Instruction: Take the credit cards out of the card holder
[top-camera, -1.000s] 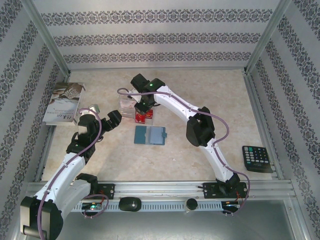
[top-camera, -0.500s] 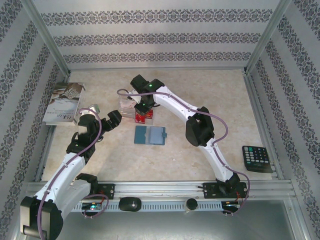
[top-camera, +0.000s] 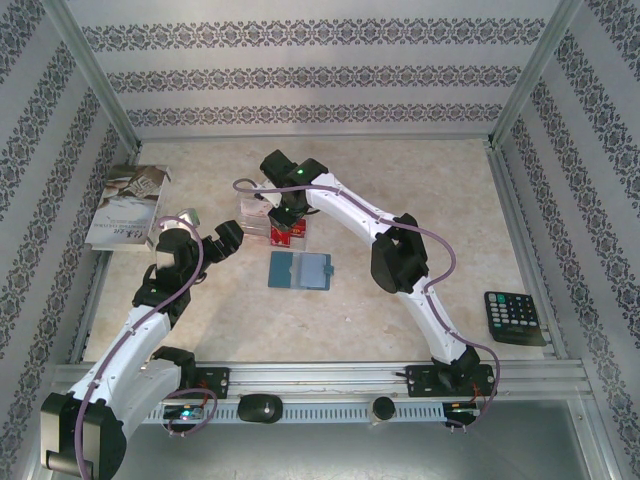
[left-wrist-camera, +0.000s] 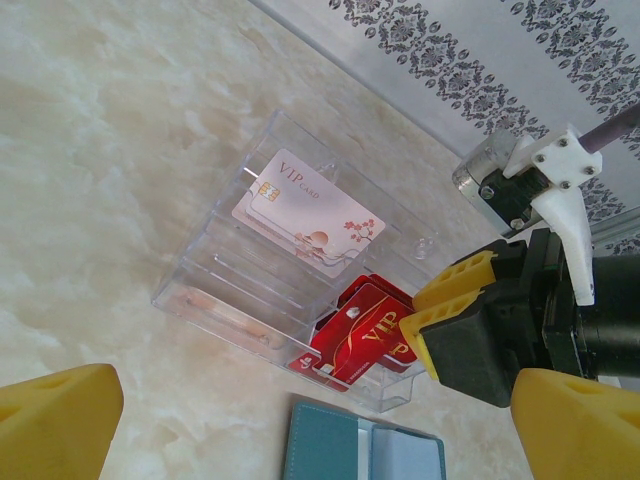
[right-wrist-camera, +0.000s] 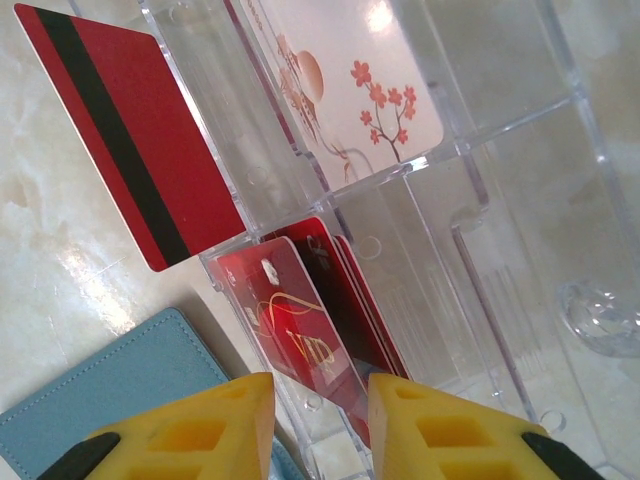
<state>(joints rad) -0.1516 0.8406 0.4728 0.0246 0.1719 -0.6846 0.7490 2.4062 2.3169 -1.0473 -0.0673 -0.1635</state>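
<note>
One table (top-camera: 420, 180) of pale marbled finish, carrying everything listed.

Far left: white booklet (top-camera: 125, 207), flat near the table's left edge.

Next: left fingers (top-camera: 226, 238), spread fully apart, grasping nothing, hovering just left of the tray and aimed toward it.

Centre-left: clear tray (top-camera: 252, 215) of several compartments, standing on the table.

Inside a far compartment: one pale card (left-wrist-camera: 308, 213) with a chip, "VIP" print and a blossom motif, lying flat.

Inside the near right compartment: several red cards (left-wrist-camera: 365, 325), overlapping and leaning, with gold "VIP" lettering on the uppermost.

Just beside that tray wall, on the outside: striped card (right-wrist-camera: 130, 130), red with a dark band; lying or leaning, not discernible.

Directly over the red stack: right fingers (top-camera: 284, 222), pointing down, narrowly parted, tips either side of the uppermost red card's end. Clamped on it or merely straddling it, not discernible.

Just beside the tray on the near side: teal holder (top-camera: 300, 270), unfolded flat, two panels side by side, touched by neither set of fingers.

Far right, well apart from the rest: black calculator (top-camera: 514, 317), near the table's right edge.
</note>
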